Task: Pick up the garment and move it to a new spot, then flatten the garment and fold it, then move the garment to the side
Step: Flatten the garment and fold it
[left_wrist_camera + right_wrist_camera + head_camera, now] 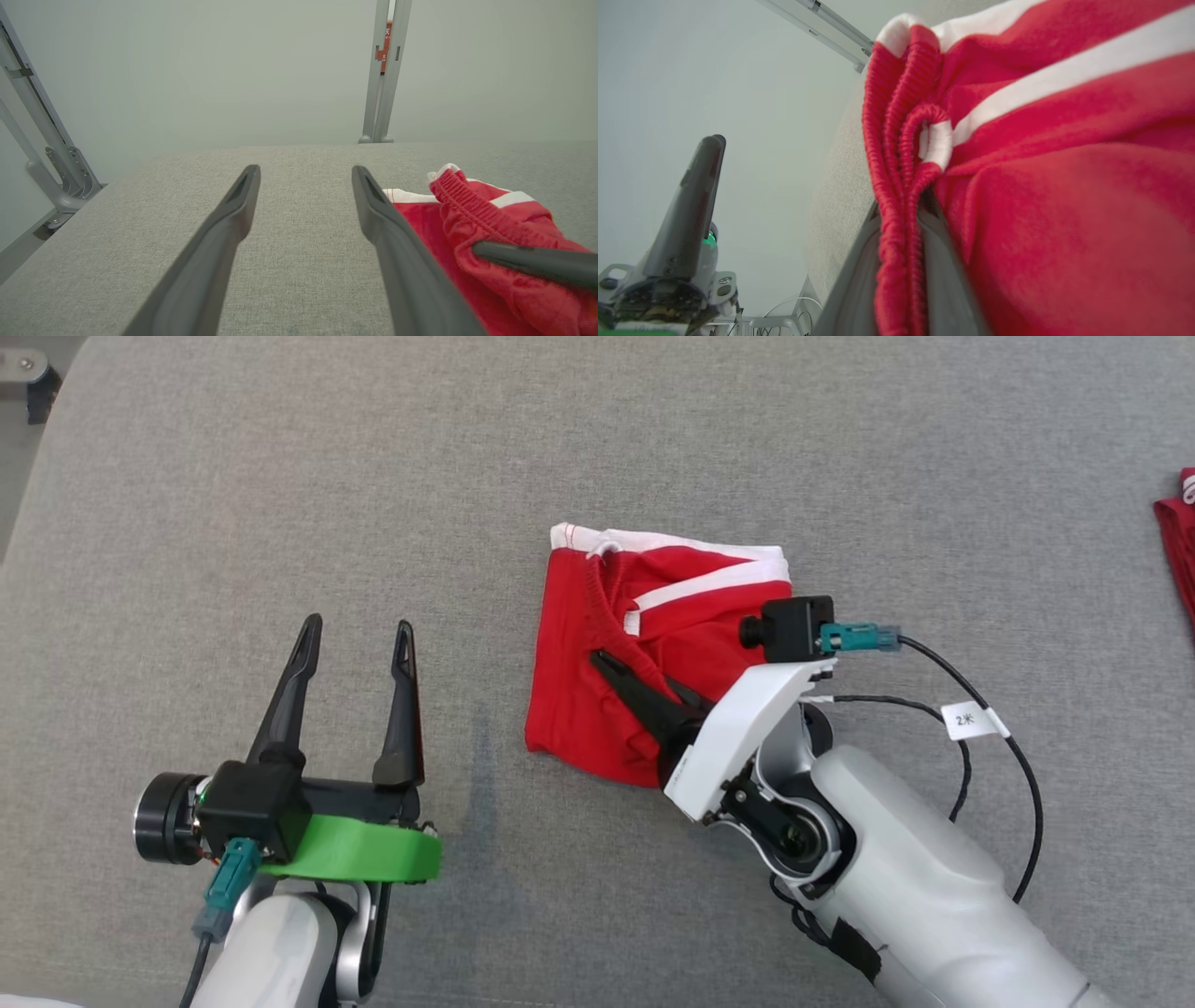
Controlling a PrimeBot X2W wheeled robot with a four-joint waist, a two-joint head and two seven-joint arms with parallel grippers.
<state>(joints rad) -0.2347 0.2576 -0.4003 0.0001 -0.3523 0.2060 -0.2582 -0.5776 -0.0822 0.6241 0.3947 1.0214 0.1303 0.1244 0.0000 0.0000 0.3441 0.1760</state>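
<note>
A pair of red shorts (569,709) with white stripes lies folded on the grey fabric table (280,476), just right of centre. My right gripper (630,677) reaches onto the shorts from the lower right and is shut on their gathered elastic waistband. In the right wrist view the red waistband (896,163) is pinched in my right gripper (903,207). To the left of the shorts my left gripper (359,630) stands open above the bare table with nothing between its fingers. In the left wrist view, the shorts (490,219) lie to the right of my left gripper (303,172).
Another red cloth (1181,551) pokes in at the table's far right edge. The table's left edge and a metal frame (28,373) lie at the upper left. A black cable (990,709) loops off my right wrist. Upright posts (385,70) stand beyond the far edge.
</note>
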